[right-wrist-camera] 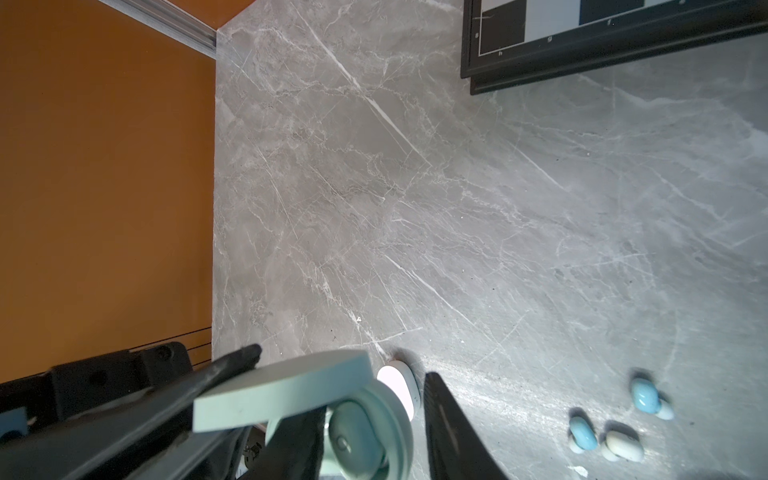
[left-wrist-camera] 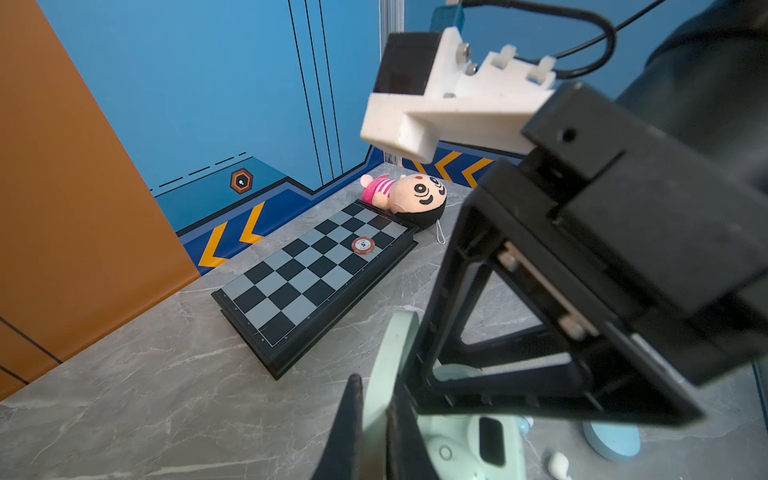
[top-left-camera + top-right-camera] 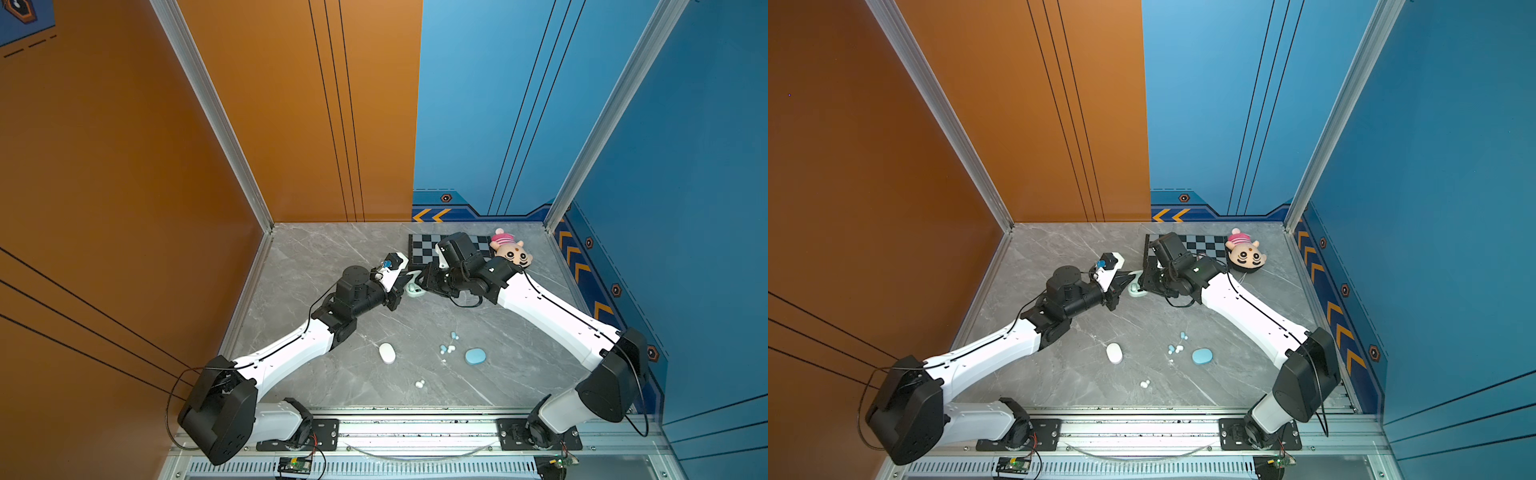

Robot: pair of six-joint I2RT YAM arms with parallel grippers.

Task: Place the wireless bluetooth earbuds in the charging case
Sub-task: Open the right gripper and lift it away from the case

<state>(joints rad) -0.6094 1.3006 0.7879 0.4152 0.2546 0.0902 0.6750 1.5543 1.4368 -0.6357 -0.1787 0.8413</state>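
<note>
Along the back half of the worktop [image 3: 316, 257], the left gripper [image 3: 1130, 277] comes first. Its jaws are pinched tight on the lid [image 1: 282, 390] of the mint charging case [image 3: 1137, 291] and hold it swung up. The case is held high above the worktop, well in from either side edge.

In the right wrist view we see one mint bud [image 1: 353, 432] bedded in the base. In the left wrist view the dark socket [image 2: 490, 440] beside it looks empty to us.

The right gripper [image 3: 1143, 284] meets the case from the other side. Its jaws stand partly apart, straddling the base. One finger lies against it and the other stands off the rim, with nothing clearly gripped.

Nearer the front edge, the white case [image 3: 387, 353] lies shut. Just right of it, closest to that edge, sits the white pair [image 3: 420, 384]. Further right is a loose cluster [image 3: 448, 348], where we make out two light blue buds [image 1: 645, 395] and one pale bud [image 1: 623, 444], probably the second mint one. The blue case [image 3: 475, 356] lies shut beside them.

By our reckoning one bud of six is home. The mint partner remains, then two more cases to open and fill.
</note>
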